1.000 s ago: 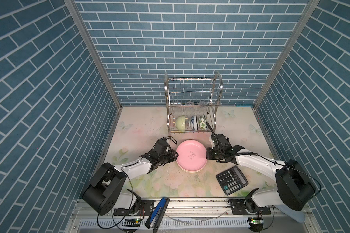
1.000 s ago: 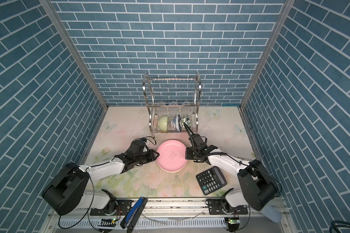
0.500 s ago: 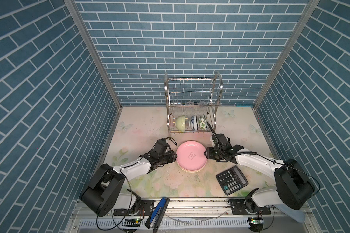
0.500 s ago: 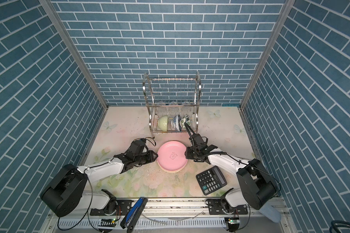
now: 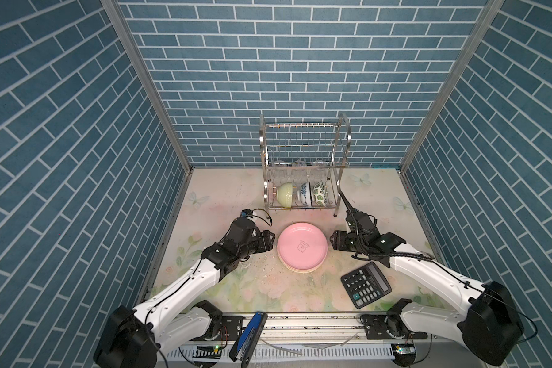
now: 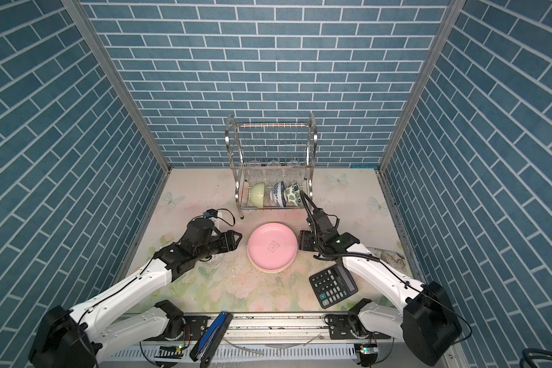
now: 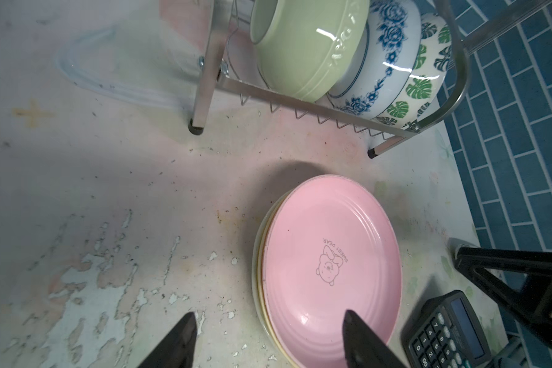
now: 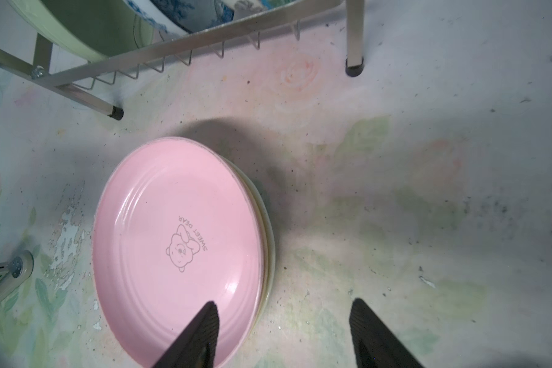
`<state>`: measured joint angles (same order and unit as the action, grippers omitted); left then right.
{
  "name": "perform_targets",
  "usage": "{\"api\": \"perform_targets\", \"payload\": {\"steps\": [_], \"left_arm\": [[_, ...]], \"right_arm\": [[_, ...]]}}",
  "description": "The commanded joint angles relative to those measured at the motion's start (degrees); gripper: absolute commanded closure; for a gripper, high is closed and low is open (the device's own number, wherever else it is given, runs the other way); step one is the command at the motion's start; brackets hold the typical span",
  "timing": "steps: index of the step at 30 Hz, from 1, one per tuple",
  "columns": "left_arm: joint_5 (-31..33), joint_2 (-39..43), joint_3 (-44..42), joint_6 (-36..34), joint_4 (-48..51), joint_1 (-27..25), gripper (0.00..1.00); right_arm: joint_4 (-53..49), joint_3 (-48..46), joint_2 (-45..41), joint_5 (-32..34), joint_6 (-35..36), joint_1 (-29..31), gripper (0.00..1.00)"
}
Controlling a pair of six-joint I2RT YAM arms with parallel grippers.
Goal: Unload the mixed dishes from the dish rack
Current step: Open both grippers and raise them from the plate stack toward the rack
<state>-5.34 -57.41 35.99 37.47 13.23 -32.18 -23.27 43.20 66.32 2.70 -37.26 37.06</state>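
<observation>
Since a second ago both end effectors have let go: their jaws were closed in on the rim of the round pink plate (image 5: 301,247) and now they're spread wide. The plate hasn't really gone anywhere.

Where it's at now: the pink plate lies flat on top of a little stack on the floral-print tabletop (image 5: 220,197), just in front of the rack. The rims of a yellow plate and a cream plate (image 7: 258,255) peek out underneath it.

The left end effector (image 5: 270,243) sits just beside the stack's left edge, released and holding nothing. In its wrist view one finger hangs over the plate rim and the other over bare tabletop; can't tell if either touches. The right end effector (image 5: 333,244) mirrors that on the right edge, also released and empty.

The shiny two-tier silver wire dish rack (image 5: 300,125) stands at the back by the blue brick wall. Its lower tier holds three bowls on edge in a row, leaning into each other:
- pale-green bowl (image 5: 284,195) on the left
- blue-and-white floral bowl (image 5: 305,194) in the middle
- green-leaf patterned bowl (image 5: 319,192) on the right

Behind the bowls are three small clear glasses (image 5: 298,170), pretty faint through the wires.

A black calculator (image 5: 365,285) lies on the tabletop near the right arm, apart from the plates.
</observation>
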Motion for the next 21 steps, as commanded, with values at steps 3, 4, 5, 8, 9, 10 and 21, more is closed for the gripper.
{"api": "perform_targets", "payload": {"steps": [3, 4, 5, 8, 9, 10, 21], "left_arm": [[4.13, 6.55, 3.07, -3.76, 9.17, -0.02, 0.24], [4.35, 7.67, 3.29, -4.03, 9.8, 0.01, 0.23], [4.61, 8.65, 3.59, -4.36, 10.44, -0.05, 0.23], [6.14, 10.48, 4.49, -5.19, 12.96, -0.06, 0.23], [6.41, 10.9, 5.45, -5.56, 13.65, -0.01, 0.23], [6.84, 11.32, 5.87, -5.72, 14.34, 0.01, 0.23], [23.87, 15.08, 10.51, -4.18, 30.85, -0.06, 0.2]], "right_arm": [[-7.24, 1.26, -4.88, 6.35, 1.81, -0.09, 0.33], [-8.08, 1.62, -5.66, 7.04, 2.07, -0.12, 0.33], [-9.19, 1.86, -6.37, 7.67, 2.39, -0.09, 0.33], [-11.5, 2.85, -8.16, 9.87, 3.19, -0.14, 0.33], [-12.17, 3.23, -8.8, 10.7, 3.45, -0.16, 0.33], [-12.85, 3.46, -9.53, 11.48, 3.67, -0.12, 0.33], [-16.18, 4.79, -13.76, 17.43, 5.7, -0.16, 0.33]]}}
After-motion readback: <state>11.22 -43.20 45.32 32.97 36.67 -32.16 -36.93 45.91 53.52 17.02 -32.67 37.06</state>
